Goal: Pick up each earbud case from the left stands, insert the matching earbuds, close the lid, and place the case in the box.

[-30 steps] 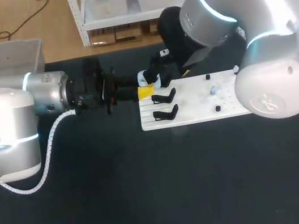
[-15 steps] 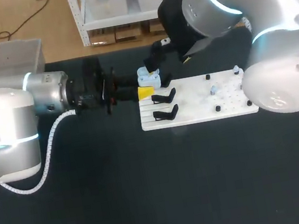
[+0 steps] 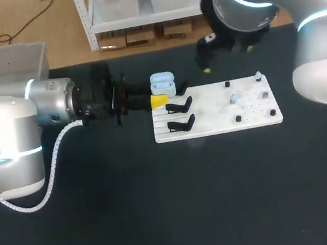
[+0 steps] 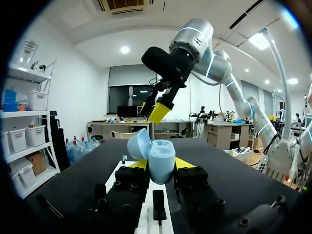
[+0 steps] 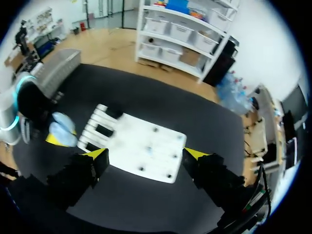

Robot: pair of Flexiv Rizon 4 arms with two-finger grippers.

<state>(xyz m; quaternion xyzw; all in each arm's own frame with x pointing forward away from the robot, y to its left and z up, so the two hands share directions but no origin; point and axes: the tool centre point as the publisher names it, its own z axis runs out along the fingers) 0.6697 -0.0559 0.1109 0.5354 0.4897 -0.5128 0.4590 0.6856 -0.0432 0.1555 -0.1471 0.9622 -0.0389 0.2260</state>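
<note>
A light-blue earbud case (image 3: 162, 85) with its lid swung open sits between the yellow fingertips of my left gripper (image 3: 158, 100), which is shut on it at the white board's (image 3: 214, 128) left end. The left wrist view shows the case (image 4: 161, 158) gripped from both sides by my left gripper (image 4: 161, 165). My right gripper (image 3: 228, 58) hangs open above the board's back edge, apart from the case; its fingers (image 5: 97, 155) frame the board (image 5: 146, 146) from high up. A pale earbud (image 3: 233, 98) stands among pegs on the board's right half. Two black stands (image 3: 178, 105) are empty.
A grey box (image 3: 3, 64) sits at the table's far left corner, behind my left arm. Small black pegs (image 3: 238, 119) dot the board's right half. The dark tabletop (image 3: 178, 208) stretches in front of the board.
My right arm has lifted away from the case and moved back and to the right, uncovering the board. My left arm and the case have stayed put.
</note>
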